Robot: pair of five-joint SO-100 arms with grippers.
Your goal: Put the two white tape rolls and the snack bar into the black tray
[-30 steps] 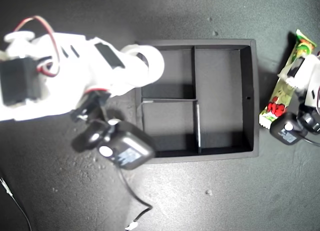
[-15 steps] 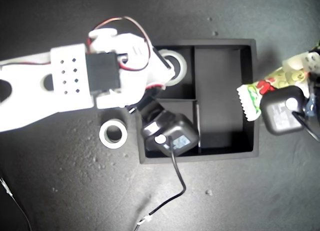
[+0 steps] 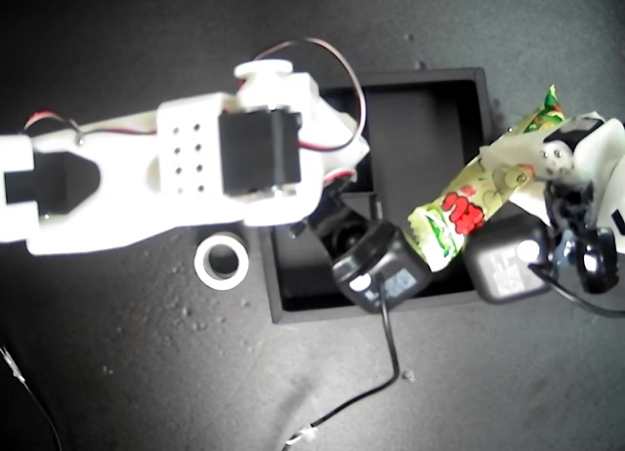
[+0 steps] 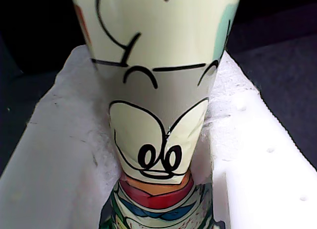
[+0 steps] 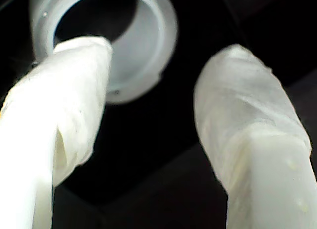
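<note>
Clamping the snack bar [image 4: 158, 135] between its white pads, my first claw [image 3: 547, 178] sits at about three o'clock in the exterior view, over the black tray's [image 3: 275, 295] edge on that side. The packet [image 3: 469, 202] slants from the claw down toward seven o'clock, its lower end hanging above the tray's long compartment, with red lettering showing near that end.

My second claw [image 5: 153, 120] stands wide, both wrapped fingers [image 5: 247, 120] apart and gripping nothing. In the second wrist view one white tape roll [image 5: 143, 45] lies on the tray's black floor; one finger overlaps its rim in that picture, and I cannot tell whether they touch. In the exterior view this arm's white body [image 3: 195, 168] reaches in from nine o'clock and covers the tray's small compartments, so the roll inside is hidden there.

The other white tape roll [image 3: 222, 261] lies flat on the dark worktop [image 3: 127, 373], just outside the tray's wall at roughly eight o'clock of the picture, near that arm but clear of its fingers
</note>
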